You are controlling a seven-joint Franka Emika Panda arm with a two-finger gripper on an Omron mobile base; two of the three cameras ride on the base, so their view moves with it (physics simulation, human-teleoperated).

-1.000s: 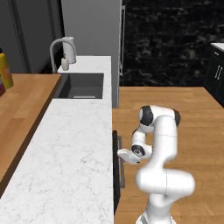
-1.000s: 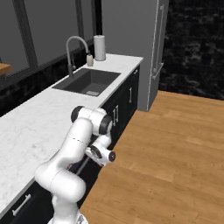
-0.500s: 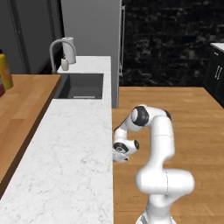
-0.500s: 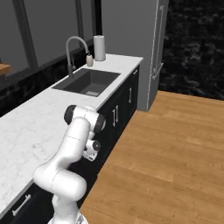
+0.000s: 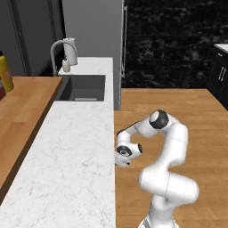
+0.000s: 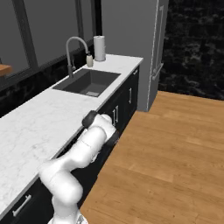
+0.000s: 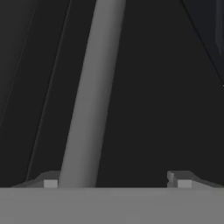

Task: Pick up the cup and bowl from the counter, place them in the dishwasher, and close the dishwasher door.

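Hand (image 7: pixel 114 181) open, grey bar (image 7: pixel 89 96) close-up

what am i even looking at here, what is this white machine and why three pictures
It is a computer-drawn kitchen. The white jointed thing is a robot arm on a base that can drive. Two pictures come from cameras on that base, behind the arm to its left and right, so they show the same scene from two sides. The third comes from a camera on the arm's hand, looking along its jaws.

The arm reaches in low against the dark cabinet fronts under the white marble counter, which also carries a sink and a tap. In the hand view a grey bar, seemingly a handle, runs between the open jaws. Nothing is held.
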